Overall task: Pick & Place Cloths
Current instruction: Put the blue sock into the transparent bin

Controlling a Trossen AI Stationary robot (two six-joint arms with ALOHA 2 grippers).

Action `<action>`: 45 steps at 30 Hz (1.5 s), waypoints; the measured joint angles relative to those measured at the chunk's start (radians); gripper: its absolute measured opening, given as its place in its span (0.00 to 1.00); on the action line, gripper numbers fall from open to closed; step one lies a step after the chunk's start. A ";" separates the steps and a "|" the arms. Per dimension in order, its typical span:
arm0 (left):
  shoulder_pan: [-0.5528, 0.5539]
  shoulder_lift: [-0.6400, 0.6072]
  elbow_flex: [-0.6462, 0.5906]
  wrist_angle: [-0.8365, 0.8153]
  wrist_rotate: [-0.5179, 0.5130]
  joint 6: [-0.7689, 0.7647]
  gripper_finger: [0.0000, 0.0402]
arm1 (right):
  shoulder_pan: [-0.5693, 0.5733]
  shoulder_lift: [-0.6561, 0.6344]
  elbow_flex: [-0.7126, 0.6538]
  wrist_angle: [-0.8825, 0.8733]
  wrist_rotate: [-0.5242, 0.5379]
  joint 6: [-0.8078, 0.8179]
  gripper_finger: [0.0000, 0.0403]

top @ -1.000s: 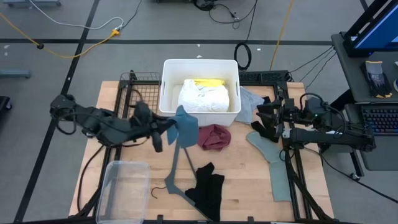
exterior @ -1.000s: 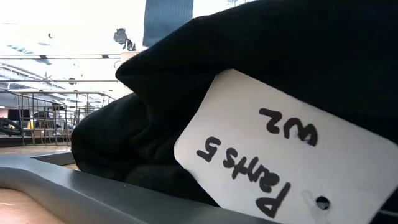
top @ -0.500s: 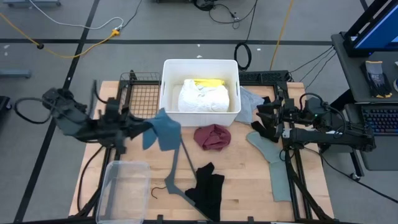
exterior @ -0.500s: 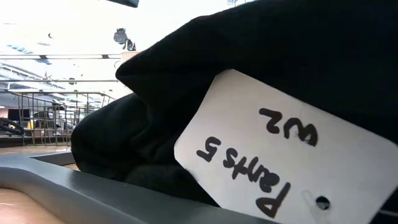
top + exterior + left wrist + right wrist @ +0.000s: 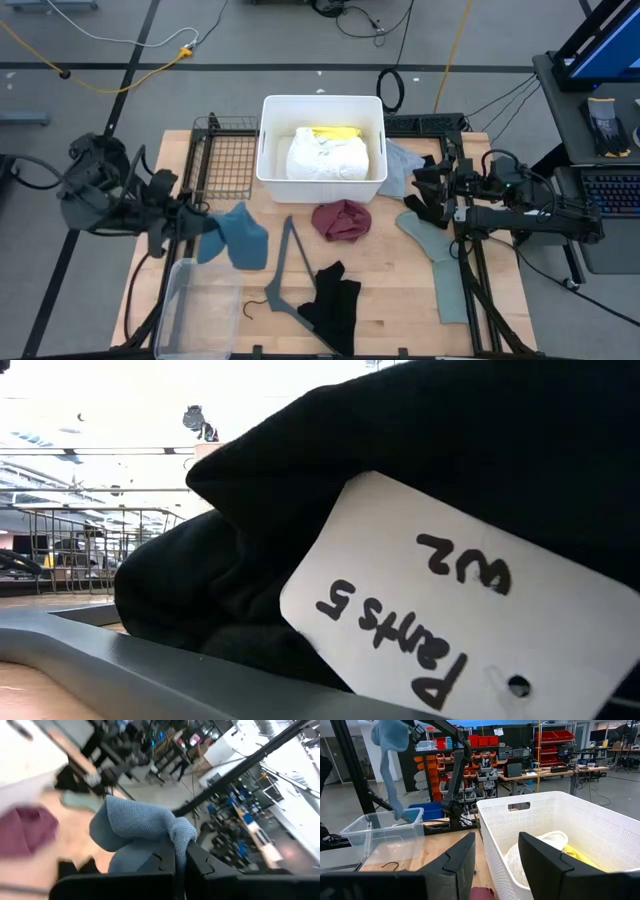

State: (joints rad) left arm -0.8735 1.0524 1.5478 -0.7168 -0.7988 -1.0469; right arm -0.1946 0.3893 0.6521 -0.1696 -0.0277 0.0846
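Sorting looks roughly a third done, judging by how things lie. White cloth (image 5: 328,155) and yellow cloth (image 5: 334,131) fill the white basket (image 5: 271,140) at the tabletop's (image 5: 400,300) back edge. The left hand (image 5: 192,230) pinches the teal-blue cloth (image 5: 238,236), which hangs just above the clear bin (image 5: 188,305); that bin appears to hold nothing yet. Left loose on the tabletop are the maroon cloth (image 5: 341,220), black cloth (image 5: 330,298), sage-green cloth (image 5: 440,258) and pale grey cloth (image 5: 402,160), beside a hanger (image 5: 284,262). The right hand (image 5: 428,190) waits near the basket, its fingers spread.
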 joint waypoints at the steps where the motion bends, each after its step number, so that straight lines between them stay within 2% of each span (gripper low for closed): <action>1: -0.016 -0.001 0.000 -0.011 0.002 -0.041 0.00 | 0.000 0.000 0.000 0.000 0.000 0.000 0.35; 7: -0.114 -0.006 0.000 -0.075 0.005 -0.295 0.00 | 0.000 0.000 0.000 0.000 0.000 0.000 0.35; 12: -0.187 -0.006 0.000 -0.236 0.031 -0.598 0.00 | 0.000 0.000 0.000 0.000 0.000 0.006 0.35; 18: -0.250 -0.006 0.000 -0.448 0.231 -0.987 0.00 | 0.000 0.000 0.000 -0.001 0.000 0.008 0.35; 22: -0.298 -0.006 0.000 -0.543 0.383 -1.188 0.00 | 0.000 0.000 0.000 -0.003 0.000 0.008 0.35; 25: -0.332 -0.005 0.000 -0.606 0.455 -1.299 0.00 | 0.000 0.000 0.000 -0.009 0.001 0.008 0.35; 33: -0.343 0.028 0.000 -0.687 0.487 -1.323 0.00 | 0.000 0.000 0.000 -0.008 0.004 0.008 0.35; 38: -0.343 0.063 -0.001 -0.694 0.533 -1.324 0.00 | 0.000 0.000 0.000 -0.008 0.008 0.006 0.35; 45: -0.338 0.133 -0.001 -0.695 0.538 -1.326 0.00 | 0.000 0.000 0.000 -0.008 0.008 0.006 0.35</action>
State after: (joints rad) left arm -1.2113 1.1853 1.5471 -1.4115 -0.2607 -2.3734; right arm -0.1947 0.3889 0.6521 -0.1776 -0.0196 0.0902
